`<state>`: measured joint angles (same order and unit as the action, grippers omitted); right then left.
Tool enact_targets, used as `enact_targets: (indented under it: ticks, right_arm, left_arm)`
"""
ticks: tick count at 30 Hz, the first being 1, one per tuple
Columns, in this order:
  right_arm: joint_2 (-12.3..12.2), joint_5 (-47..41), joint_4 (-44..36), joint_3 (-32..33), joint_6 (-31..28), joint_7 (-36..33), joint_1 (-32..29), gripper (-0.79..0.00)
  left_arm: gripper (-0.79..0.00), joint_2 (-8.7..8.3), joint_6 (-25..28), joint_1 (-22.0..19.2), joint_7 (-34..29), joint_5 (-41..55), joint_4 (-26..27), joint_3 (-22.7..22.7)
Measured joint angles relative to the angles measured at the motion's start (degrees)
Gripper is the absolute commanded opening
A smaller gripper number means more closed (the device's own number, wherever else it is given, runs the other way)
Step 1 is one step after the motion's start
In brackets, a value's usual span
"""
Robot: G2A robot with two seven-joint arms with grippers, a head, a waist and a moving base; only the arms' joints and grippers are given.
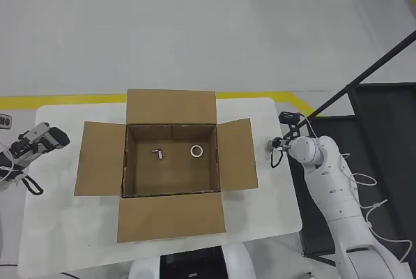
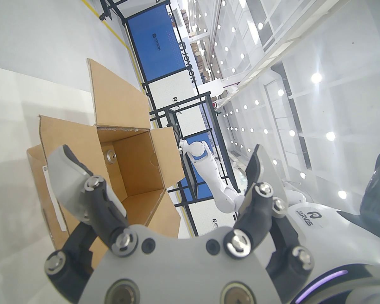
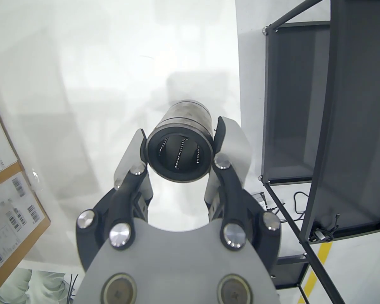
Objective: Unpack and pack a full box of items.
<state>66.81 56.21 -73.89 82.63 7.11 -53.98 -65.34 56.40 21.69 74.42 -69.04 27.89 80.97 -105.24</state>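
An open cardboard box (image 1: 170, 132) stands on the middle of the white table (image 1: 61, 230), all flaps folded out. On its floor lie a small metal elbow piece (image 1: 159, 152) and a metal ring (image 1: 196, 150). In the left wrist view the box (image 2: 136, 159) shows a round metal part (image 2: 109, 156) inside. My right gripper (image 3: 180, 142) is shut on a dark metal cylinder bearing (image 3: 183, 140), held above the table to the right of the box (image 3: 6, 210); the top view places that gripper (image 1: 274, 145) there. My left gripper (image 2: 158, 162) hangs open and holds nothing, left of the box.
A dark metal rack (image 1: 389, 132) with shelves stands just off the table's right edge, close to the right arm. Bare table surface lies left and right of the box flaps. A yellow floor line (image 1: 54, 100) runs behind the table.
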Motion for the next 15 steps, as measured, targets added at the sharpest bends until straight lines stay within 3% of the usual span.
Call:
enact_targets:
  ticks: [15]
  right_arm:
    - [0.7, -0.6, 5.5, -3.0, 2.5, 0.8, 4.0, -0.785]
  left_arm:
    - [0.000, 0.00, 0.0, 0.0, 0.0, 0.0, 0.0, 0.0]
